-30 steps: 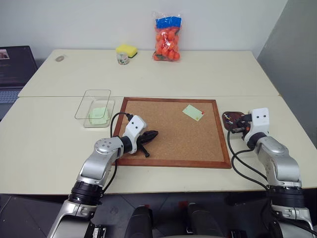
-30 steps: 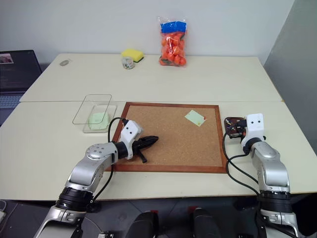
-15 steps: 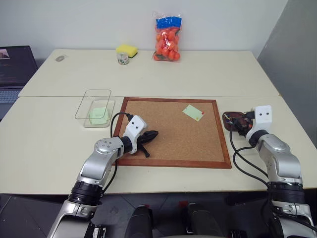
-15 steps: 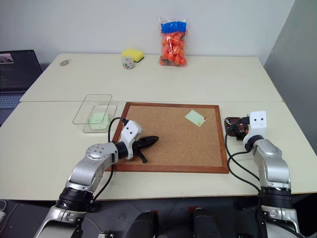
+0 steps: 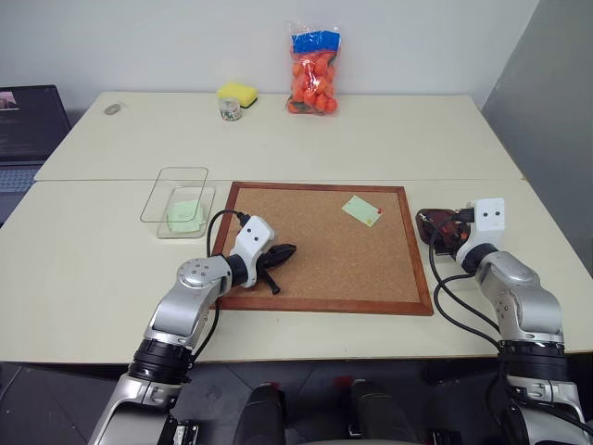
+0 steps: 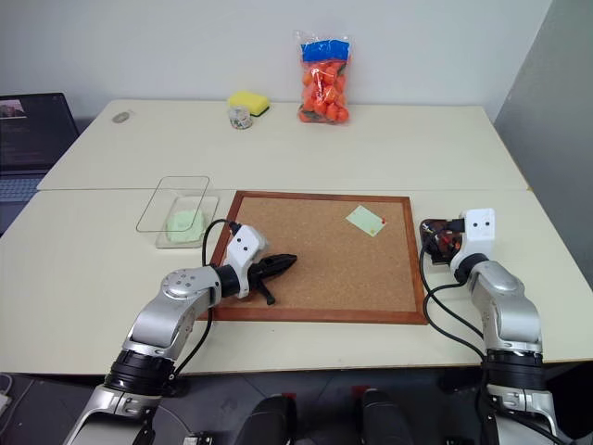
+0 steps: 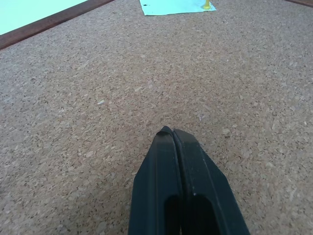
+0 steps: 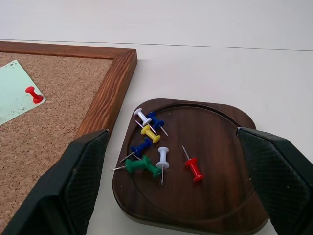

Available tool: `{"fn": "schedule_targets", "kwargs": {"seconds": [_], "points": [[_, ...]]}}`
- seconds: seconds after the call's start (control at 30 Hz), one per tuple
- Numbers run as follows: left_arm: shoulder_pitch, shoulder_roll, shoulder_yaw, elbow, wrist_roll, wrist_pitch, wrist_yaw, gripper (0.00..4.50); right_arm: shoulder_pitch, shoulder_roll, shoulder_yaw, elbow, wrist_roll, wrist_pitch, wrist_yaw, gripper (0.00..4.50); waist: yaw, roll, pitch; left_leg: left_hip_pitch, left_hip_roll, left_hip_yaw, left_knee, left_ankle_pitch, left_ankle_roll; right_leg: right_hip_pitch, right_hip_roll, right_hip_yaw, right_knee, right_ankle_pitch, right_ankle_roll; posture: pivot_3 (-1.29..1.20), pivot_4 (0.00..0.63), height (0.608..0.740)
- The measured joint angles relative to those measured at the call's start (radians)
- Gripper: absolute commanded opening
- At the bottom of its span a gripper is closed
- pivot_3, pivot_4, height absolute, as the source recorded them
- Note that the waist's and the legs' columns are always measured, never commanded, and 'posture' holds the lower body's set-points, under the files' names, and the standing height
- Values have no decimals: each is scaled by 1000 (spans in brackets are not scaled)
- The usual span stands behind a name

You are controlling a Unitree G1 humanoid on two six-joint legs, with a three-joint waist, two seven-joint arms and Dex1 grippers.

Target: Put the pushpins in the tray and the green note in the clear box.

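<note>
The right gripper (image 8: 171, 161) hangs wide open and empty over the tray (image 8: 220, 142), where loose pushpins (image 8: 156, 152) lie. The left gripper (image 7: 173, 134), closed on nothing, rests over the corkboard (image 5: 315, 264). One green note (image 5: 362, 210) is pinned there with a red and a yellow pin; another lies in the clear box (image 5: 181, 215)

Laptop (image 5: 28, 130) cut off by frame edge.

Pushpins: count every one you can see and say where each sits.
10 pushpins: eight lie loose in the tray: two white, two blue, yellow, two green, red; one red and one yellow pin the green note to the corkboard. Others may be hidden.
</note>
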State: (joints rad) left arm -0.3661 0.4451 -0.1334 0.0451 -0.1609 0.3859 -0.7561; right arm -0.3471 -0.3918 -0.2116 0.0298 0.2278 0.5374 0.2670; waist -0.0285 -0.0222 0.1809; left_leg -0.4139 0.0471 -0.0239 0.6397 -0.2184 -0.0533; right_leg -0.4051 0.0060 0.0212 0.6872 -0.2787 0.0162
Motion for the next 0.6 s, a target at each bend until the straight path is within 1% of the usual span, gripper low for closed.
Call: {"fn": "schedule_targets", "kwargs": {"seconds": [0.2, 0.33, 0.47, 0.6], "points": [[0, 0, -1, 0, 3, -2, 0, 0, -1, -5, 2, 17, -46, -38, -27, 4417, 0, 0, 0, 0, 0, 0, 0, 0, 0, 0, 0, 0, 0, 0, 0, 0, 150, 740], [0, 0, 0, 0, 3, -2, 0, 0, -1, 2, 2, 0, -24, -44, 2, 4417, 0, 0, 0, 0, 0, 0, 0, 0, 0, 0, 0, 0, 0, 0, 0, 0, 150, 740], [0, 0, 0, 0, 4, -2, -1, 0, 0, 28, 22, -74, 27, -30, 42, 4417, 0, 0, 0, 0, 0, 0, 0, 0, 0, 0, 0, 0, 0, 0, 0, 0, 150, 740], [0, 1, 0, 1, 4, -3, -1, 0, -5, 92, 83, -126, 37, 4, 35, 4417, 0, 0, 0, 0, 0, -1, 0, 0, 0, 0, 0, -1, 0, 0, 0, 0, 150, 740]]}}
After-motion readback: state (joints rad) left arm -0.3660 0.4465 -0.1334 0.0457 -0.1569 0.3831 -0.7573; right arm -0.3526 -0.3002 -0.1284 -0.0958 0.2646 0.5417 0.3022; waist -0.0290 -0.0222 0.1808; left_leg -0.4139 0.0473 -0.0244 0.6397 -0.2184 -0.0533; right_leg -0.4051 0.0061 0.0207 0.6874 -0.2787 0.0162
